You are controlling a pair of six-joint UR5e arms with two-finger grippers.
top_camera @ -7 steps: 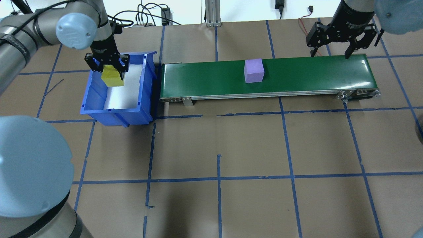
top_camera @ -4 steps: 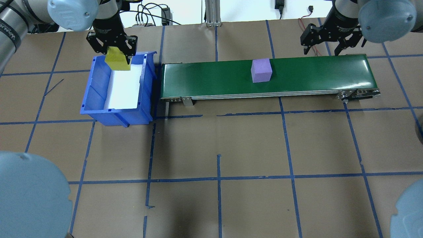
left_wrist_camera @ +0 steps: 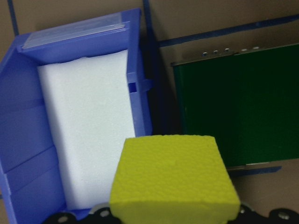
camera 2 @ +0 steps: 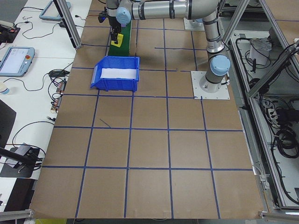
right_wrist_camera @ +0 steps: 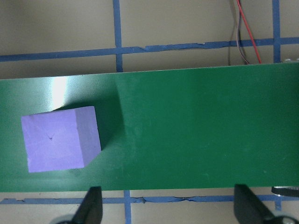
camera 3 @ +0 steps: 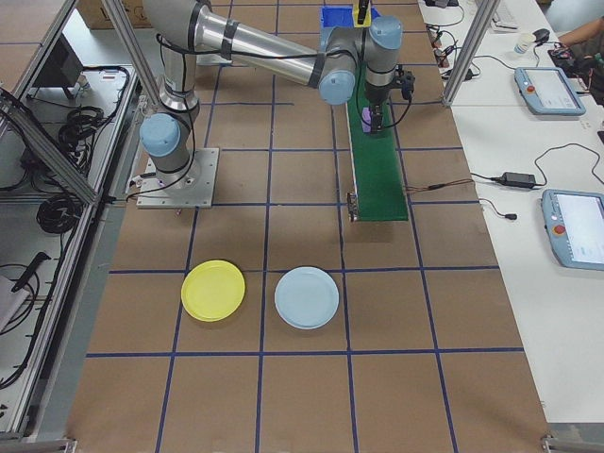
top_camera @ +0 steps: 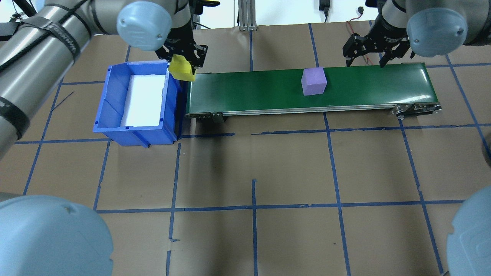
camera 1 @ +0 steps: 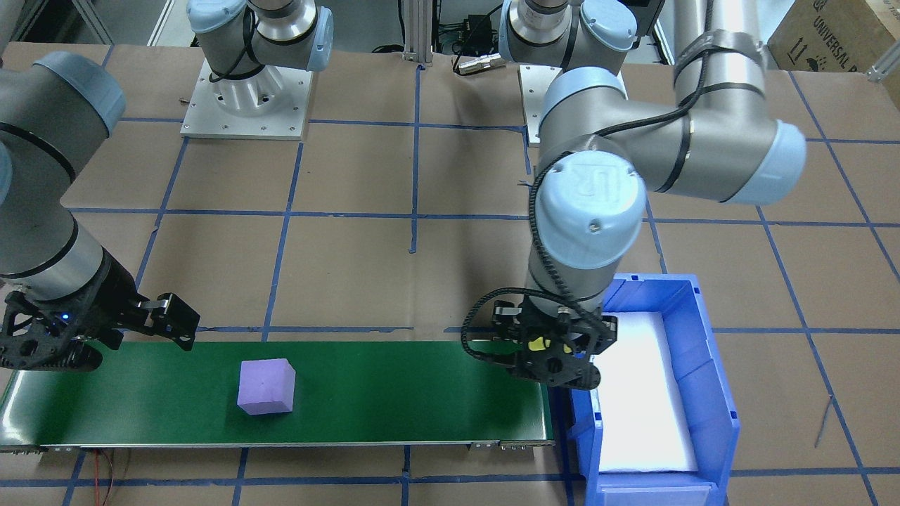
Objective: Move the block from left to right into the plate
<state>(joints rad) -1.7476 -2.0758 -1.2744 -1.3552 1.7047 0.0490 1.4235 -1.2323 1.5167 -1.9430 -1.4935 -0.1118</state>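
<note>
Left gripper (top_camera: 183, 61) clamped on yellow block (top_camera: 181, 69) over bin (top_camera: 115, 99) rim, beside belt (top_camera: 249, 90); could drop short. Right gripper (top_camera: 366, 59) spread, could miss purple block (top_camera: 313, 81).

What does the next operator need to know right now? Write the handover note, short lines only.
Left gripper: shut on the yellow block, held in the air over the gap between the blue bin and the near end of the green belt.
Right gripper: open, holding nothing, hovering at the belt's far end.
Purple block: lying on the belt, short of the right gripper.
Plates: the yellow plate and the light blue plate are on the table past the belt's end, both bare.
Done: yellow block out of the bin.
Left: both blocks must reach a plate.
</note>
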